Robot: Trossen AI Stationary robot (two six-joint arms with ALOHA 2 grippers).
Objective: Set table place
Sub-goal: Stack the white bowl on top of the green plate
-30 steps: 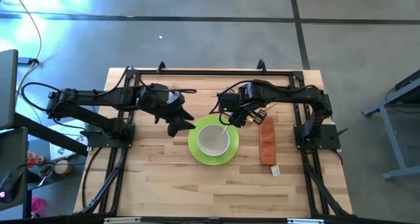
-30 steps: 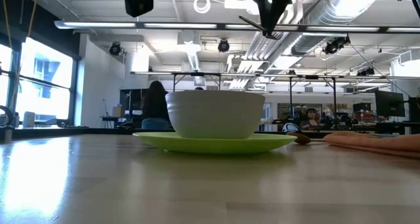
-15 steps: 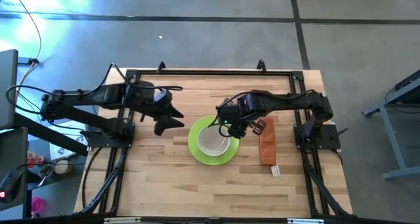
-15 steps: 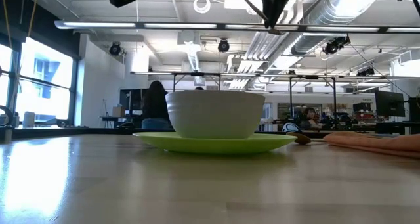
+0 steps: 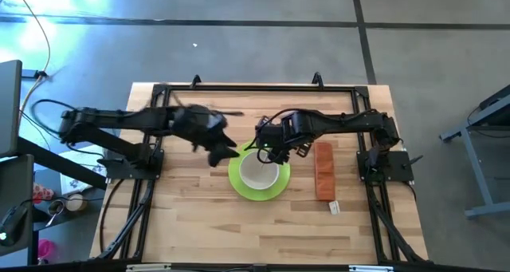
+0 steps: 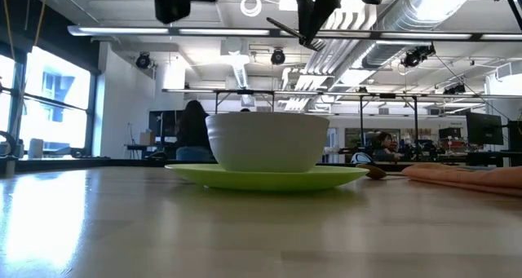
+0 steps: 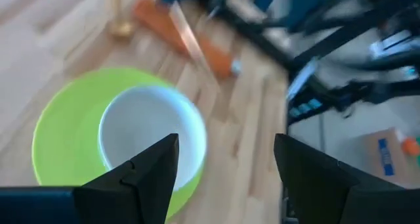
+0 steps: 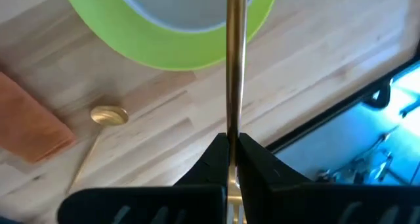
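A white bowl [image 5: 259, 172] stands in a lime-green plate [image 5: 237, 183] at the table's middle. My right gripper [image 5: 269, 151] hangs above the bowl's far rim, shut on a thin gold fork [image 8: 235, 46]; it shows high in the low view [image 6: 314, 17]. My left gripper [image 5: 219, 150] is open and empty above the table at the plate's left edge; its wrist view [image 7: 226, 178] looks down on the bowl [image 7: 147, 135]. A gold spoon [image 8: 108, 115] lies on the table right of the plate, beside the orange-brown strip [image 5: 324, 170]. My right gripper pinches the fork's thin shaft [image 8: 235, 129] between its two fingers. The shaft runs straight out ahead of the fingers, over the plate's rim and the bowl. The fork is lifted clear of table and bowl and slants a little downward in the low view [image 6: 289, 32].
The black rail frame [image 5: 255, 88] runs along the table's far edge and sides. A small white tag [image 5: 334, 207] lies near the strip's near end. Bare wood [image 5: 255, 228] lies in front of the plate. People and desks show in the room behind.
My right gripper has carried the fork toward the table's left, from beside the strip to above the bowl's far rim. My left gripper drew back toward the left edge, then returned to the plate's left side, staying open.
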